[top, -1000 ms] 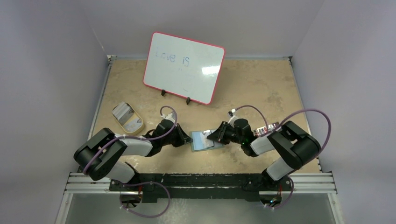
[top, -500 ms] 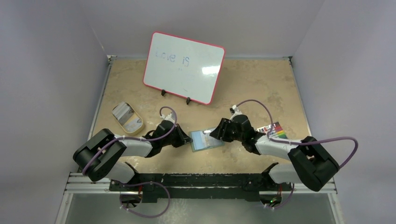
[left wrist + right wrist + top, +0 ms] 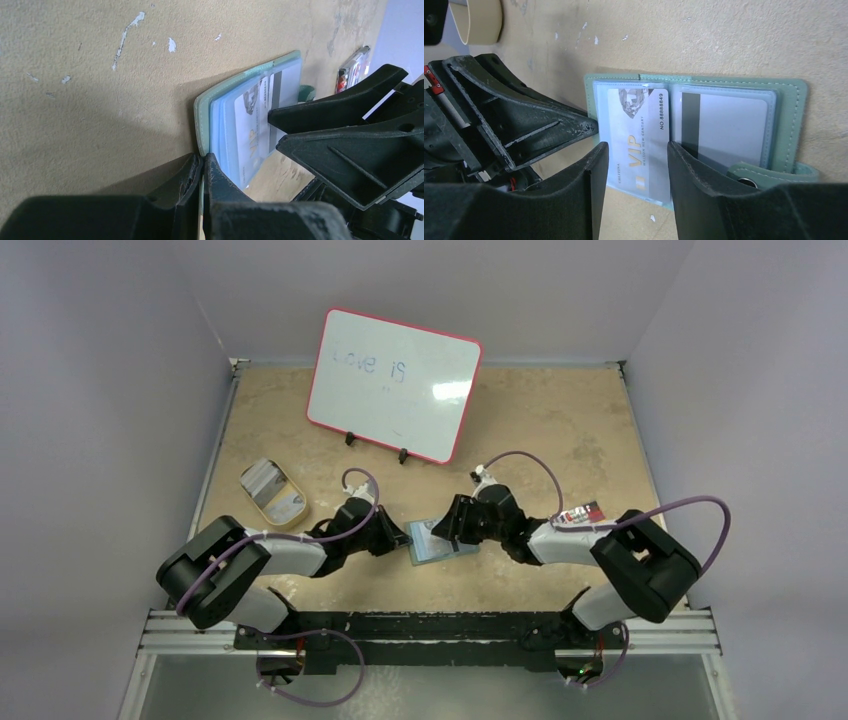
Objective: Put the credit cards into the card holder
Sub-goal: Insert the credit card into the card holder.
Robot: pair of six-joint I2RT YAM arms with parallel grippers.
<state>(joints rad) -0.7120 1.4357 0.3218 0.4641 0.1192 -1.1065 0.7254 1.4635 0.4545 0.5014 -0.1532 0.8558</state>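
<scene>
One card holder (image 3: 793, 125) lies opened flat on the table (image 3: 560, 430), near the front edge and between the two arms. Its long axis runs left to right across the table, slightly tilted. The snap tab (image 3: 769, 176) sits at the end away from the left gripper (image 3: 202, 170).

Two credit cards show inside it, one in each half. The pale VIP card (image 3: 639, 130) lies in the half nearer the left gripper. The card with a dark stripe (image 3: 724, 122) lies in the other half, under a clear pocket. The VIP card's long axis lies across the holder's long axis, and the stripe runs parallel to that card's long edges.

The left gripper's jaws are pressed nearly together on the holder's left edge, pinching the green cover between them. The right gripper (image 3: 638, 150) hangs over the holder with its jaws spread about as wide as the VIP card. One finger (image 3: 596, 175) stands at each long edge of that card, and whether they press on it cannot be told.

Elsewhere stand one pink-rimmed whiteboard (image 3: 395, 385), one oval tin (image 3: 272, 492) at the left and one small colourful packet (image 3: 580, 513) at the right.
</scene>
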